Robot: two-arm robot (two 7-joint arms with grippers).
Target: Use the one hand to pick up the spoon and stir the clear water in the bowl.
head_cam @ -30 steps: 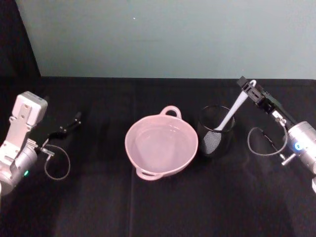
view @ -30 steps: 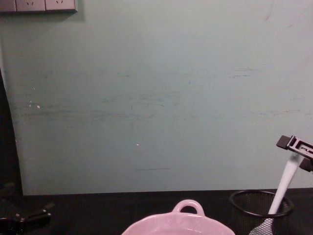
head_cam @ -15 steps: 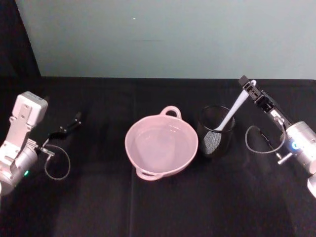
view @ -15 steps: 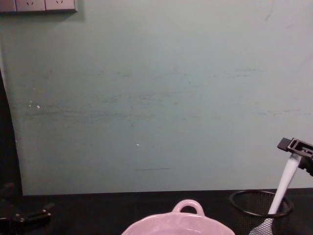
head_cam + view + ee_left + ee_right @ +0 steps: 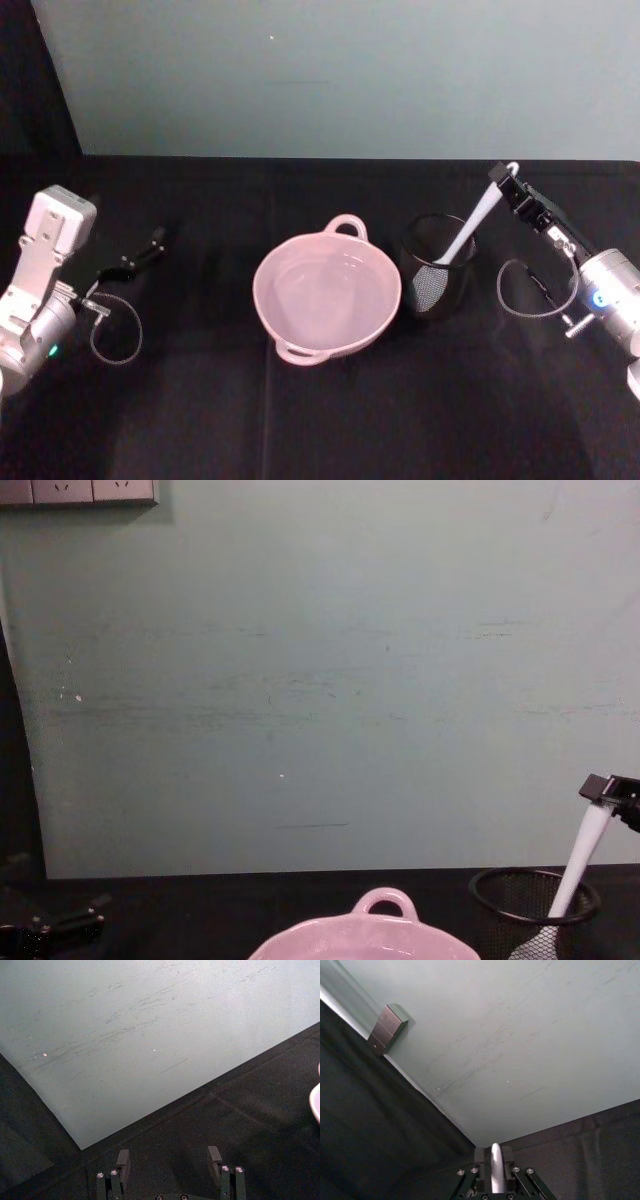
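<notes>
- Left end effector (image 5: 152,243) parked far left, fingers apart, well away from the bowl.
- Bowl (image 5: 262,300) of clear water (image 5: 325,295) at centre, just left of mesh cup (image 5: 435,290).
- Spoon (image 5: 470,228) head-down in cup, handle slanting up and rightward.
- Right end effector (image 5: 503,178) clamped on handle tip; probably lift clear, then carry left.

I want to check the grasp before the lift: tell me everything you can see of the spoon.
The spoon is white, plastic-looking, with a slim handle and a flat head. It leans in the black mesh cup, head down inside, handle slanting up towards the right. The right gripper is shut on the handle's top end. The spoon is to the right of the bowl and does not touch it.
</notes>
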